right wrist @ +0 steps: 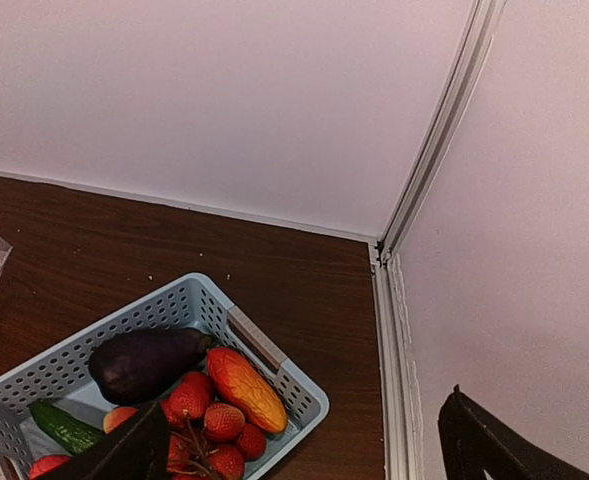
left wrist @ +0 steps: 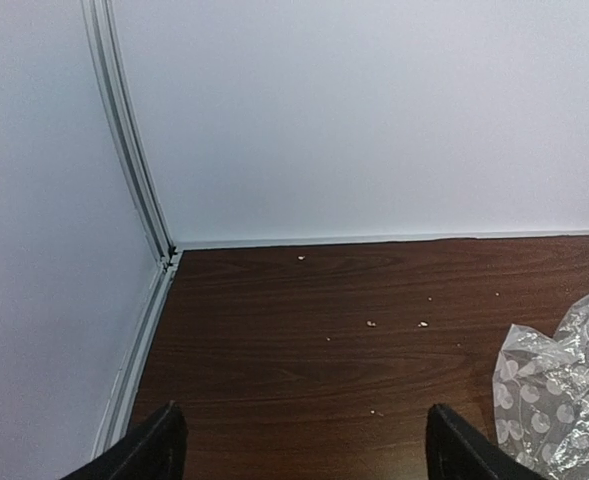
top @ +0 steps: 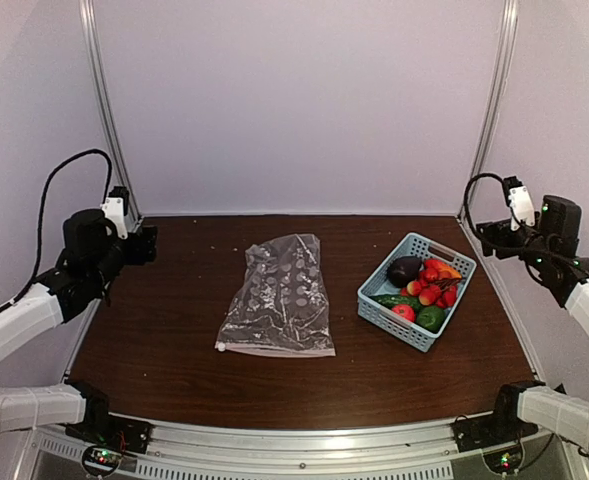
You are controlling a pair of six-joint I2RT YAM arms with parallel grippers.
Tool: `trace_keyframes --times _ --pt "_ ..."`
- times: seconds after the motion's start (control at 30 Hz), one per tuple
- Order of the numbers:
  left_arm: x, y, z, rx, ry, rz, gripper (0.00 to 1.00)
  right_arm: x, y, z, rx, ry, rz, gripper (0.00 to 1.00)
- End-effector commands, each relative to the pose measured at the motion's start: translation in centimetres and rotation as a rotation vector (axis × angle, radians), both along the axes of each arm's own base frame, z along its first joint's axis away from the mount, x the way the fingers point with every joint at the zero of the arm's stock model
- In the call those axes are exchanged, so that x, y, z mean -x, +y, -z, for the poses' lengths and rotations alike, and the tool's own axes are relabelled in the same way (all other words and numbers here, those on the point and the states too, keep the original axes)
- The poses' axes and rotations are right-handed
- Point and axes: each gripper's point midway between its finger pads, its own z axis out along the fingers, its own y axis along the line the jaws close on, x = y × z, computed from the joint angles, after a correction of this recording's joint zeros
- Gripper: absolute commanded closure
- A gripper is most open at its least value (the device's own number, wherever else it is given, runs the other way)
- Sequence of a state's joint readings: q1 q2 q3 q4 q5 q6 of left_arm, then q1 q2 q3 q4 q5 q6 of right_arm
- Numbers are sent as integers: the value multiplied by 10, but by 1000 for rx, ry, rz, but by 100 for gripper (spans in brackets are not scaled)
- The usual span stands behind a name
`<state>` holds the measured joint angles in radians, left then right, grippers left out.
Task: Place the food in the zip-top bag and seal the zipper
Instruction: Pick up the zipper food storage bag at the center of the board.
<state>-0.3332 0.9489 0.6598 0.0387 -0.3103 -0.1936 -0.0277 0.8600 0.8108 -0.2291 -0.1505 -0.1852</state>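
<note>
1. Brown wood-grain tabletop [top: 174,340] is what we are seeing under everything, with white walls around it.
2. We are finding the clear crinkly plastic zip-top bag with faint dots [top: 279,295] lying flat near the table's middle, with no food in it. Its narrow whitish zipper strip [top: 274,351] is running along the near short edge.
3. We are seeing the light-blue slotted plastic basket [top: 379,315] sitting to the right of the bag, apart from it and holding all the food.
4. The left gripper [left wrist: 309,445] is hovering by the left wall with its black fingers spread wide and holding nothing; the right gripper [right wrist: 309,445] is hanging by the right wall, equally wide and bare.
5. We are spotting the dark purple toy eggplant [right wrist: 144,362] lying at the basket's far end, touching the orange-red oblong piece [right wrist: 246,388].
6. The green cucumber [right wrist: 64,428] is lying along the basket's left wall.
7. The cluster of small red fruits [right wrist: 214,420] is filling the middle.
8. The green lump [top: 430,318] and the red tomato [top: 404,312] are sitting at the near end.
9. Pale crumbs [left wrist: 371,323] are dotting the far-left tabletop.
</note>
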Motion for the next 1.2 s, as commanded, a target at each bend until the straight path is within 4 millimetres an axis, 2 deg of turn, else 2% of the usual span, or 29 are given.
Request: trace_keyframes --times 0.0,0.13,0.23,0.33,0.5,0.6,0.67,0.77,0.87,0.93,1.03,1.17 --pt "-10 -25 -1 42 -13 141 19 21 12 28 124 68 -100 4" --pt "-9 -63 16 18 57 279 23 37 36 49 183 132 -270 3" --pt "-8 -93 34 36 144 369 20 44 60 64 200 188 -407 5" --pt "-10 -117 57 93 275 413 15 45 87 77 212 243 -539 7" --pt "-6 -154 90 143 461 500 14 44 138 98 233 362 -754 16" --pt "13 -176 89 118 463 616 15 46 174 112 277 423 -886 21" --pt "37 -196 81 50 420 743 18 51 198 121 315 459 -979 26" --pt "77 -233 75 -173 348 894 23 57 224 130 322 501 -1087 34" --pt "103 -254 85 -427 296 957 29 60 238 129 276 504 -1139 37" --pt "120 -268 97 -539 292 1017 37 59 242 127 240 493 -1137 39" --pt "132 -283 114 -651 309 1069 50 57 241 128 169 484 -1119 40" --pt "140 -296 139 -833 333 1110 55 52 231 129 140 479 -1066 41"
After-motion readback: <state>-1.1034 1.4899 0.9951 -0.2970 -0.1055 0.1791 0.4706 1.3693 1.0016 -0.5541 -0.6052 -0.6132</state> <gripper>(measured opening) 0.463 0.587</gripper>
